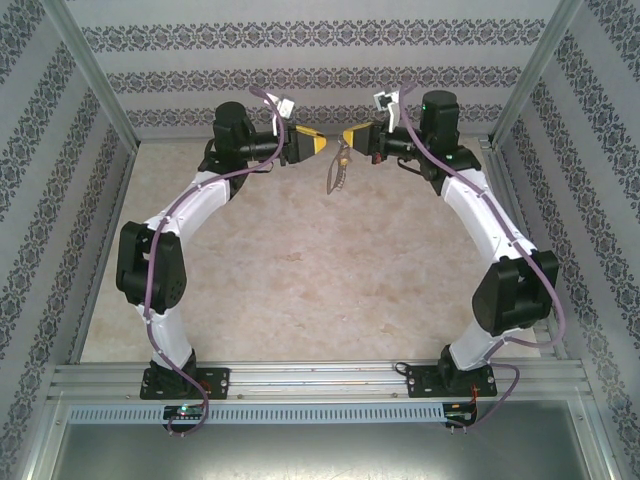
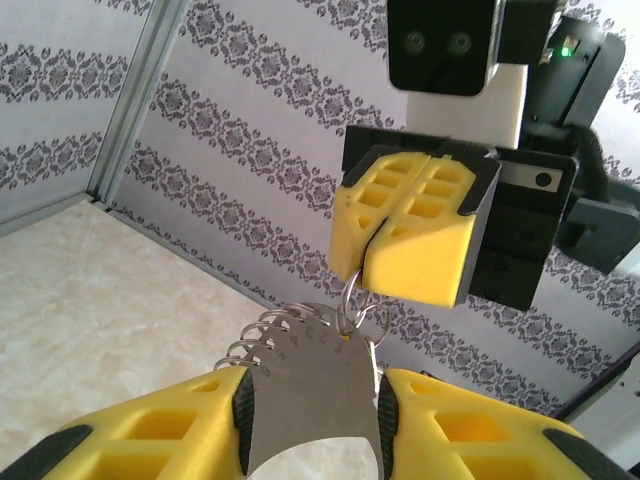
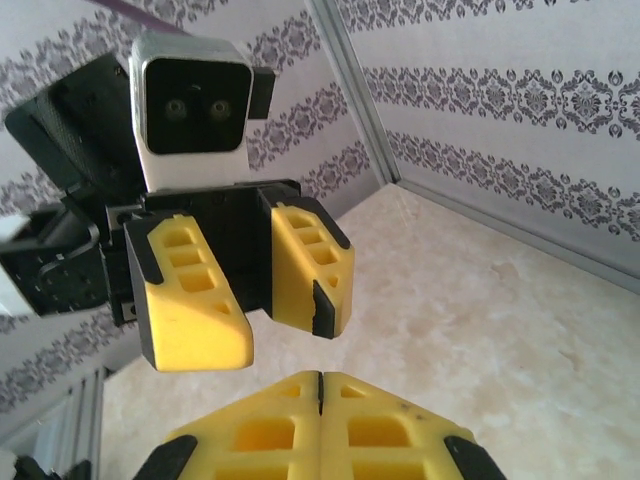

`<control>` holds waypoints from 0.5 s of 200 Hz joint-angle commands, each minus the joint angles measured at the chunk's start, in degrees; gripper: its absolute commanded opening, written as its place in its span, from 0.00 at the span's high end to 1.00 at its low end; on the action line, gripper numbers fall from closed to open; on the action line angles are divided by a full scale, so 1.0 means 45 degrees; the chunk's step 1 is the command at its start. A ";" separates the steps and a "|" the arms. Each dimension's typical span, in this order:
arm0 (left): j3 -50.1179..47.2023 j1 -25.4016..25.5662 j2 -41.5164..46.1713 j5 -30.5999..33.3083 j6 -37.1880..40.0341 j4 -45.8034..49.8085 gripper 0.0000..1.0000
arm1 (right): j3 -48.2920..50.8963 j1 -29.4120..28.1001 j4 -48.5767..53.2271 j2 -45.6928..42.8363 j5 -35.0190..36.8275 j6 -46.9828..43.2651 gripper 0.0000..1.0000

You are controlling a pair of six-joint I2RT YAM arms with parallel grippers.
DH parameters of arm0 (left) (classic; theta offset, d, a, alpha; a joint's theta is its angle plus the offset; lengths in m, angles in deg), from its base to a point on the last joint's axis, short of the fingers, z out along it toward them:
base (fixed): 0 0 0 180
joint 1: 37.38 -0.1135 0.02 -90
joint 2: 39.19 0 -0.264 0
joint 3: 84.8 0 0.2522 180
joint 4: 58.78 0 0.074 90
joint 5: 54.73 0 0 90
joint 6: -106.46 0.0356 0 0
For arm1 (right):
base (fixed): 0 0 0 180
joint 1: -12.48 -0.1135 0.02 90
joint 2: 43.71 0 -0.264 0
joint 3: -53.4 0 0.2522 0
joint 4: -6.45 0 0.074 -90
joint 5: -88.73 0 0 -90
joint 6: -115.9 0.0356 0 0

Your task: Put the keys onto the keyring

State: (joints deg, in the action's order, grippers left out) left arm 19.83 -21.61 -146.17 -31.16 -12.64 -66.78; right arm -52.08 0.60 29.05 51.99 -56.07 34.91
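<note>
Right jaws are pressed shut on the thin wire ring (image 2: pixel 352 300) at the top of the keyring (image 2: pixel 310 400). The grey plate hangs from that pinch in the air, above the far middle of the desk (image 1: pixel 300 260). Left jaws stand partly open. In the left wrist view the plate shows through the empty gap between them, beyond the fingertips, flat face to the camera, with its coil of wire loops (image 2: pixel 270 335) along the upper edge. Neither left pad touches the plate's edge. In the overhead view the dangling piece is too small to tell whether a key hangs on it.

As I judge it, the keyring is carried by the right side alone, on a slim hold. That pinch should stay firm and the wrist quiet, or the plate may swing or twist. If the left jaws close here, they should meet nothing, short of the plate. If they pull away, a straight line back will avoid snagging the loops.

Both the left arm (image 1: pixel 180 215) and the right arm (image 1: pixel 490 225) arch up from their bases, elbows bowed outward. Their wrists turn inward and meet nose to nose.
</note>
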 commanded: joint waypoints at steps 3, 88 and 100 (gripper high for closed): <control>0.0937 -0.0105 0.0000 -0.0712 0.1877 0.2462 0.61 | -0.1372 -0.0116 0.3924 0.0768 -0.0719 -0.2622 1.00; 0.1295 0.0012 -0.0718 -0.1152 0.3012 0.3982 0.61 | -0.2515 -0.0231 0.5276 0.2107 -0.2129 -0.3226 1.00; 0.1291 0.0063 -0.0786 -0.1188 0.3094 0.4052 0.61 | -0.2489 -0.0270 0.5147 0.2141 -0.2356 -0.3135 1.00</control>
State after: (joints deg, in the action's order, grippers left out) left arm 24.25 -21.63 -148.79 -34.53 -1.47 -50.93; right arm -61.57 0.32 52.52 61.59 -61.78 21.60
